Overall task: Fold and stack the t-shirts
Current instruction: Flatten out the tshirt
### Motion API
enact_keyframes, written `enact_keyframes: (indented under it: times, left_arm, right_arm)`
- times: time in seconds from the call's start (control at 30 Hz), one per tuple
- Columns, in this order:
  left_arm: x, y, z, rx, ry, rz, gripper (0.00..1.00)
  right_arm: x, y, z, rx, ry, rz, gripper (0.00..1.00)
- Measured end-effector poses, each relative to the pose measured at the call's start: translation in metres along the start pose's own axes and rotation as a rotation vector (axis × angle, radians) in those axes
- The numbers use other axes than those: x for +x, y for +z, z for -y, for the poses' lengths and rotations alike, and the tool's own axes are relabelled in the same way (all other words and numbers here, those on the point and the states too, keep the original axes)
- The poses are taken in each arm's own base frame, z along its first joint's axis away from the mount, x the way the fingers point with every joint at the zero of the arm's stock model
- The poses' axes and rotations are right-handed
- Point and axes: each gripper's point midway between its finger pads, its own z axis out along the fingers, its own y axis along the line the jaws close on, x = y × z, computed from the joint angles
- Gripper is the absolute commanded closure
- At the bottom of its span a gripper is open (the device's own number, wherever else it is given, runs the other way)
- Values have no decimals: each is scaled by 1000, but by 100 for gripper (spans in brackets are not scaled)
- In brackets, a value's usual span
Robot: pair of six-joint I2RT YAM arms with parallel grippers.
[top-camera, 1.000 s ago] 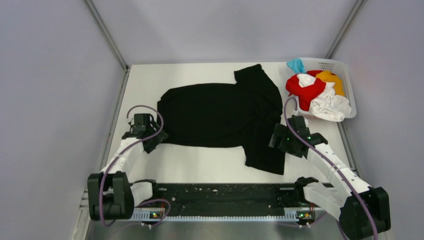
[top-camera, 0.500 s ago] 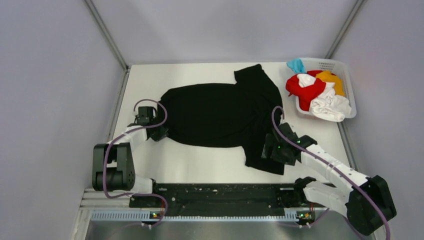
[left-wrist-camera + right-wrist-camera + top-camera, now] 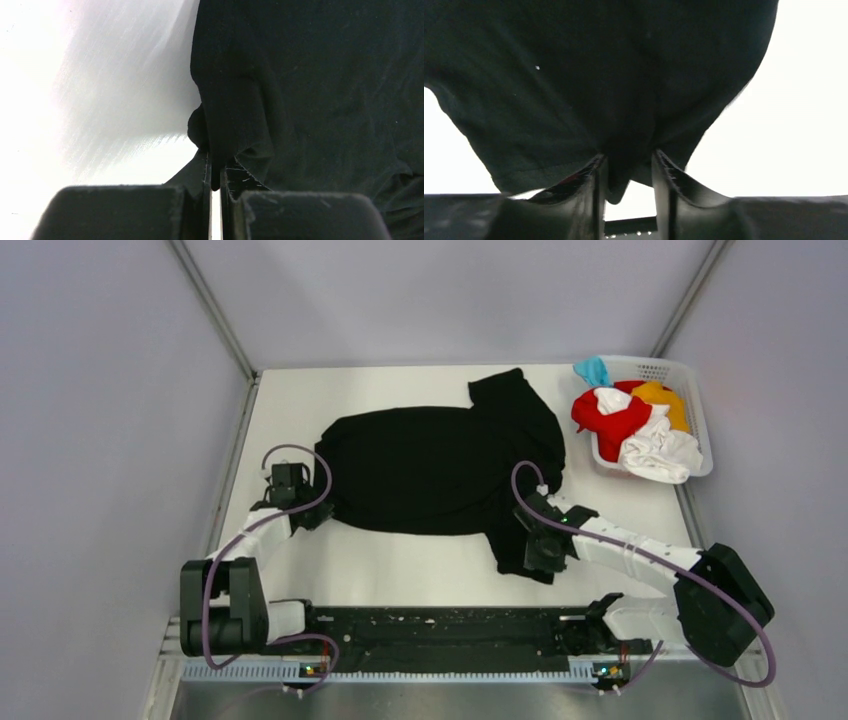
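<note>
Both arms have closed in on your black shirt [image 3: 440, 470] | left jaws clamped tight on its left edge | shirt flat on table [image 3: 400, 568], long axis left-right | right jaws half-open around its near-right flap, not yet pinched

The left pincer [image 3: 214, 185] fills the bottom edge, its two dark fingers pressed almost together on a bunched edge of the black t-shirt [image 3: 325, 90]. The cloth spreads ahead of the pincer and to its right. To its left lies the white desk [image 3: 100, 100], washed out by glare, so its surface detail is unclear.
</note>
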Motion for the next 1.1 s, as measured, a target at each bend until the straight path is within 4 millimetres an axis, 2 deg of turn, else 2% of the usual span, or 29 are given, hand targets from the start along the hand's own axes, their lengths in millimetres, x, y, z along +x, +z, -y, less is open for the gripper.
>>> enact_keyframes:
  times: [0.03, 0.07, 0.17, 0.23, 0.27, 0.37, 0.47, 0.53, 0.57, 0.67, 0.8, 0.9, 0.93, 0.97, 1.0, 1.07, 1.1]
  left_arm:
    - [0, -1, 0, 2, 0, 2, 100]
    - [-1, -1, 1, 4, 1, 5, 100]
    - [-3, -4, 3, 10, 3, 10, 100]
    - [-9, -10, 9, 23, 5, 24, 100]
    - [-14, -14, 14, 35, 6, 36, 100]
    - [-40, -36, 39, 104, 12, 111, 100]
    - [-72, -74, 69, 197, 23, 220, 100]
    - [-92, -104, 89, 258, 32, 296, 100]
    - [-104, -125, 99, 294, 37, 343, 100]
    - [-130, -189, 125, 401, 54, 483, 100]
    - [-150, -291, 146, 534, 73, 668, 100]
    - [-156, -382, 159, 654, 87, 819, 100]
    - [-156, -403, 161, 685, 92, 853, 100]
    - [-153, -430, 162, 727, 102, 895, 100]
    - [-149, -451, 162, 758, 111, 922, 100]
    - [-140, -493, 164, 830, 138, 977, 100]
    - [-136, -509, 165, 860, 149, 998, 100]
  right_arm:
    - [-3, 1, -2, 0, 4, 11, 96]
    - [-9, 1, -6, -5, 17, 32, 100]
    - [-22, 1, -10, -6, 17, 88, 100]
    - [-38, -4, -9, 12, 10, 155, 100]
    - [-50, -10, -10, 16, 3, 196, 100]
    - [-104, -52, -27, -31, 18, 389, 100]
    - [-165, -125, -43, -119, 63, 632, 100]
    - [-195, -178, -45, -172, 89, 772, 100]
    - [-209, -210, -43, -200, 104, 847, 100]
    - [-232, -293, -32, -282, 131, 1020, 100]
    - [-237, -401, -11, -430, 124, 1209, 100]
    - [-228, -492, 5, -598, 79, 1357, 100]
    - [-222, -522, 11, -652, 61, 1407, 100]
    - [-218, -539, 16, -680, 46, 1433, 100]
    - [-212, -568, 23, -725, 30, 1484, 100]
    - [-202, -612, 37, -786, 7, 1571, 100]
    - [-199, -624, 42, -799, 0, 1600, 100]
